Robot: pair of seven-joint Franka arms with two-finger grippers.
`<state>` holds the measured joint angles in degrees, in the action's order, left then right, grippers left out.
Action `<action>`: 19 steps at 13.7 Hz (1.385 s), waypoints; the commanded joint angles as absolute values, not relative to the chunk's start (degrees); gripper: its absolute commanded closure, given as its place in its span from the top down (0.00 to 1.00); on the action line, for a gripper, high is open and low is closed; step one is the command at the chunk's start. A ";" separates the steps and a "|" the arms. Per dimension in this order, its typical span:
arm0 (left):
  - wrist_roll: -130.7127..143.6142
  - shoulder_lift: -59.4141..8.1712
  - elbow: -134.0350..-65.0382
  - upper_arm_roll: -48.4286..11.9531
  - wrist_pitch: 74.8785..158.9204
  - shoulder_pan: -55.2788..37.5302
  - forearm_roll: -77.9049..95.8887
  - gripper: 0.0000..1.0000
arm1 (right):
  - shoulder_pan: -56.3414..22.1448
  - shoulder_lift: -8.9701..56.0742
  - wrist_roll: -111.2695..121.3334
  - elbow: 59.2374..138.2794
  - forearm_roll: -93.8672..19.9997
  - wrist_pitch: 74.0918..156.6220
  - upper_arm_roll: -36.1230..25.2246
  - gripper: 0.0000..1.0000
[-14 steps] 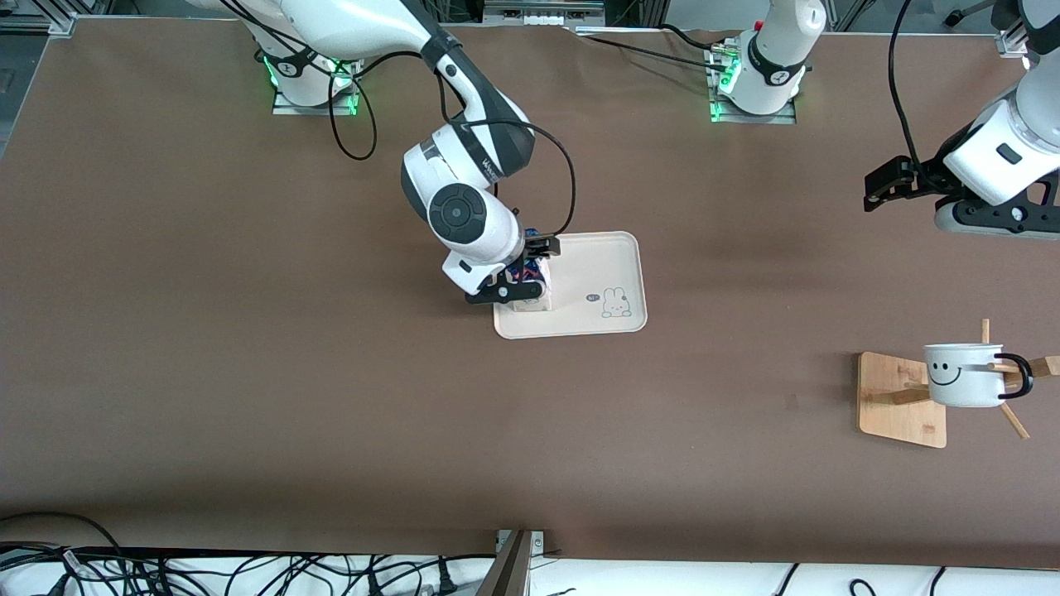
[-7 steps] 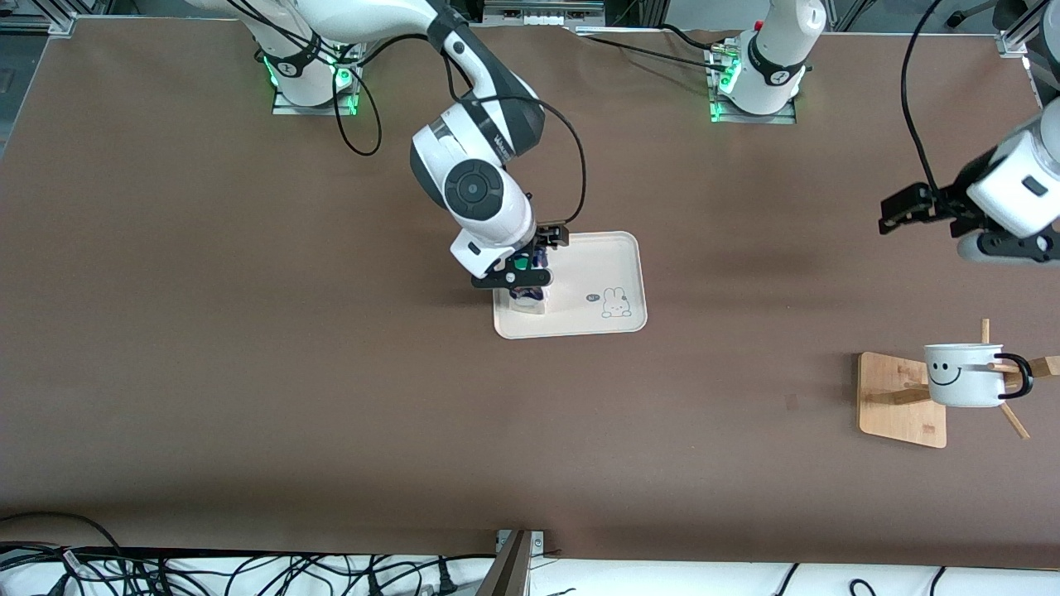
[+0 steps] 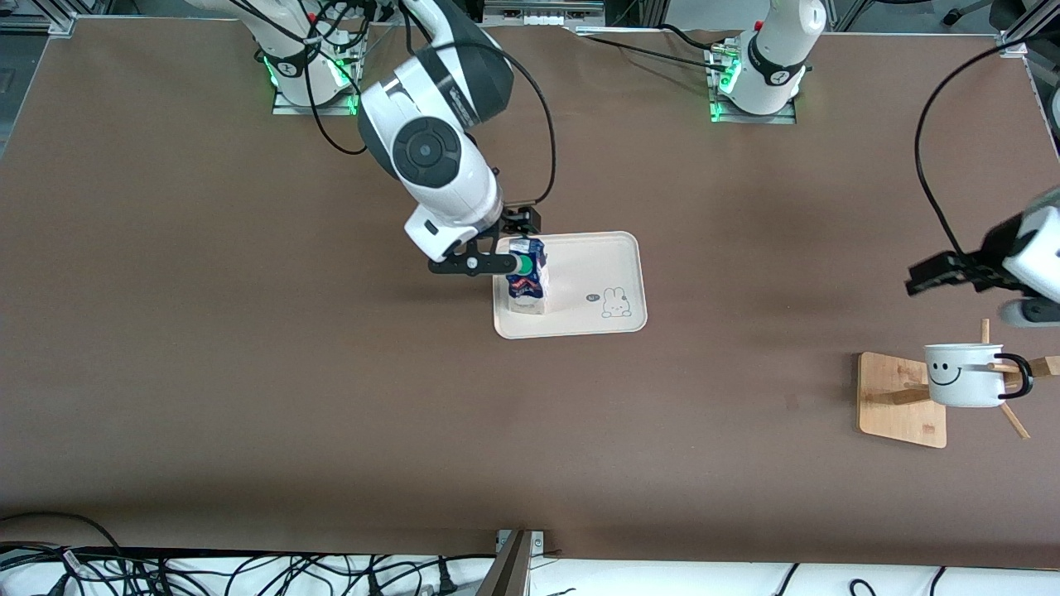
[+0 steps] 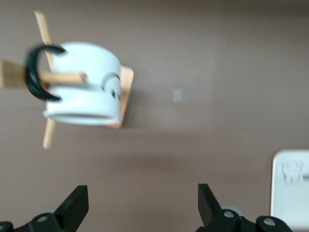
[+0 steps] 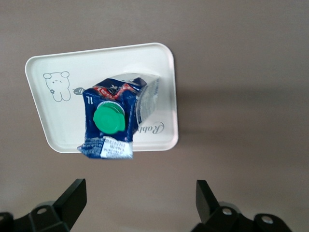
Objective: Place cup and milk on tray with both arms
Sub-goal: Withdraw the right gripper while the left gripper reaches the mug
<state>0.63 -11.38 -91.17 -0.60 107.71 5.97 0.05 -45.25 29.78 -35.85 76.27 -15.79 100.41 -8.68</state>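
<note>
**Brown tabletop with the milk on the tray and the cup on its stand**

Brown matting covers the table (image 3: pixel 248 372), and the scene reads across the front view from the right arm's end to the left arm's end. The right arm (image 3: pixel 431 157) reaches from its base toward the middle of the table. The right gripper (image 3: pixel 497 244) hangs over the tray's edge toward the right arm's end, its fingers (image 5: pixel 72 198) spread wide and holding nothing; in the right wrist view both fingertips stand clear of the carton. The tray (image 3: pixel 596 257), cream-white with a bunny drawing, lies flat near the table's middle. The milk (image 3: pixel 527 281) stands upright on the tray, in the part toward the right arm's end, its green cap (image 5: pixel 109 119) facing upward and its blue-and-white sides free of any contact with the gripper.

Toward the left arm's end, the wooden stand (image 3: pixel 898 397) rests on the table, nearer to the front camera than the tray. The cup (image 3: pixel 961 374) hangs by its black handle (image 3: pixel 1017 374) on a peg of the stand, smiley face showing, well apart from the tray. The left gripper (image 3: pixel 952 273) hovers above the table beside the stand, fingers (image 4: pixel 75 205) spread wide and empty; the left wrist view shows the cup clear of them.
</note>
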 commanded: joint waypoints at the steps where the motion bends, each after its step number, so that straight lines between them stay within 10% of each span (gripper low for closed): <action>1: 3.42 -4.68 -105.24 -0.88 123.42 8.25 -0.09 1.00 | -45.79 29.36 -41.30 70.59 -13.89 93.89 -8.79 1.00; 15: 18.02 -13.18 -111.89 -1.41 153.27 10.90 20.73 0.94 | -44.82 17.58 -25.00 65.48 -7.29 81.21 -27.75 1.00; 17: 17.93 -13.36 -112.06 -1.49 154.42 10.90 21.00 0.51 | -44.56 17.75 -16.57 65.48 -7.29 81.91 -32.76 1.00; 19: 18.02 -13.01 -112.06 -1.49 154.25 10.90 21.01 0.36 | -44.04 18.54 -8.13 65.48 -7.29 83.57 -37.33 1.00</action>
